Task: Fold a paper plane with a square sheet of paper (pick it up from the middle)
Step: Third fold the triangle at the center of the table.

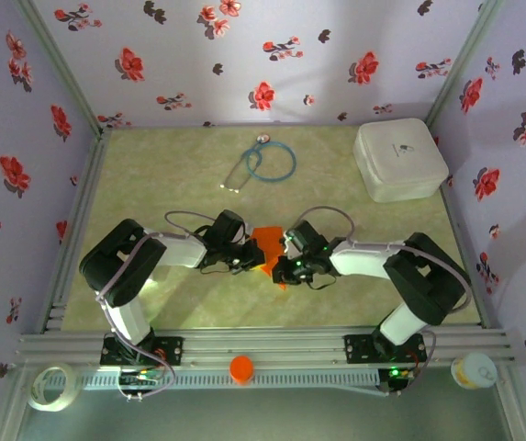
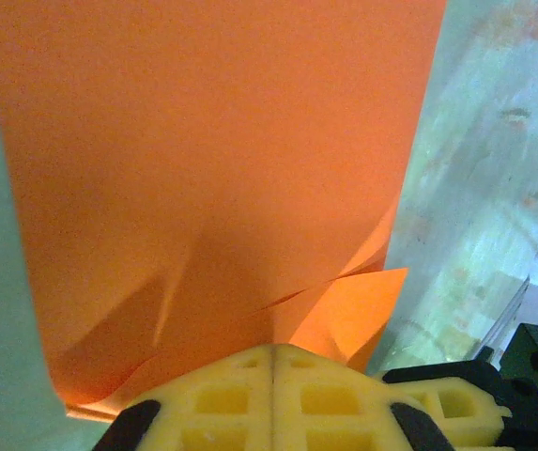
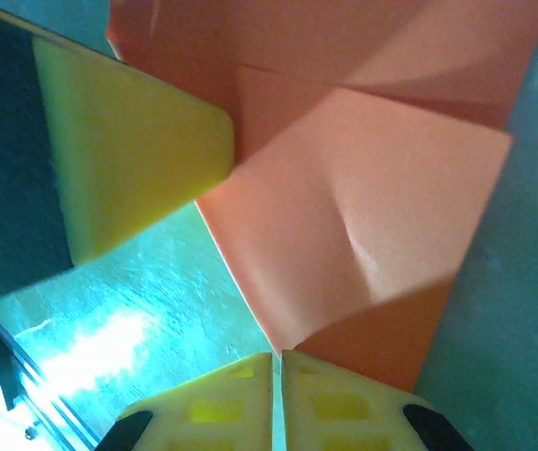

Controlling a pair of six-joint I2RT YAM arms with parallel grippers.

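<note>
Mid-fold, early stage: the square sheet of paper (image 1: 266, 244) is at the middle of the table (image 1: 152, 184), pinched on one side by the left gripper (image 2: 273, 355), whose fingers are closed flat on it. On the facing side the right gripper (image 3: 277, 359) has its fingers all but together on the paper's edge. The sheet is bright orange and unmarked, with one flap turned over along a slanted crease, soft buckles near each grip, and no dart shape yet. As I judge it, the next move needs one gripper to hold firm while the other carries the flap across and presses the crease without tearing.

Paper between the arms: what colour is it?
The paper is plain bright orange, clearest in the left wrist view.
</note>
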